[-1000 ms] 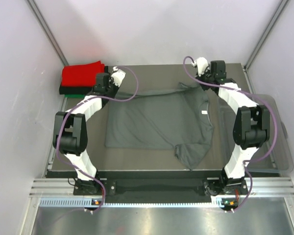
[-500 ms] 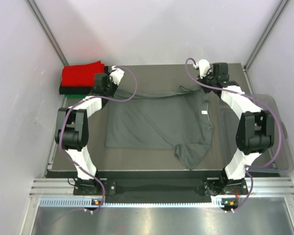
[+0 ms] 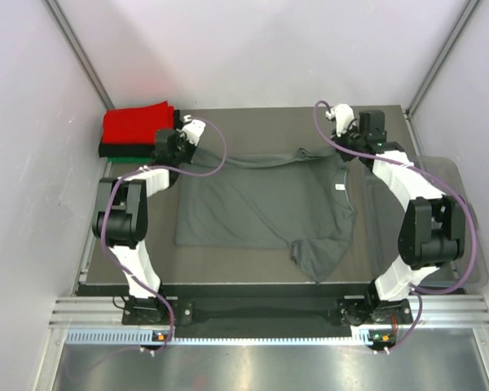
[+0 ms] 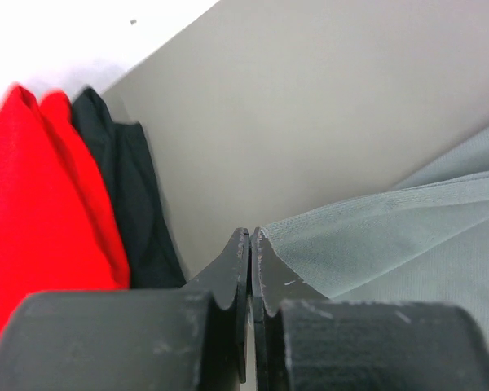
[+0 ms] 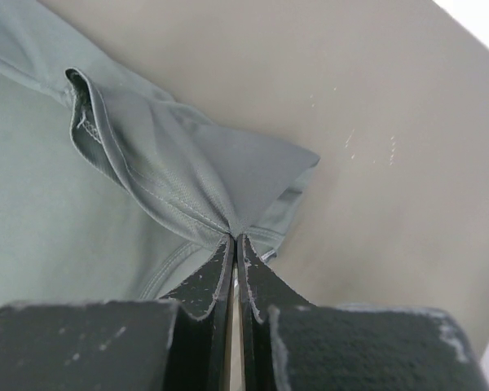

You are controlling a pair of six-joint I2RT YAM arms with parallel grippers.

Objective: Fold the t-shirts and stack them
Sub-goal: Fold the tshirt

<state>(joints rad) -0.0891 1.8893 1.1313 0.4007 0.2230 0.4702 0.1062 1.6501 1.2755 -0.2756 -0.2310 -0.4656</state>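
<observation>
White walls close off a dull grey table (image 3: 253,122), and at its far left corner sits a pile of folded shirts: the red shirt (image 3: 136,124) on top, the black shirt (image 4: 138,212) under it, and a sliver of the green shirt (image 3: 118,159) at the bottom. Just right of that pile, the left claw (image 4: 251,238) has its jaws pressed together, with an edge of the grey shirt (image 3: 261,204) nipped at the very tips; the bite looks shallow. That shirt lies spread over the middle of the table, most of it flat. Its far edge is drawn into a line between the two claws, its collar and label are toward the right, and one sleeve lies toward the near edge. At the far right, the right claw (image 5: 235,239) is likewise closed tight, gripping a bunched fold with a stitched hem running into the jaws. Past it, at the right side, stands a clear bin (image 3: 460,212).

The cloth seems thin, light and quite limp: it will likely sag wherever it is not held, drag on the table, and keep no shape of its own. Weight is no worry; slipping is, since a thin knit may creep out of a pinch at the tips alone. Stitched hems and seams, where the cloth is doubled, are probably the surest places to take hold, one at each end of an edge so the fold comes down straight
</observation>
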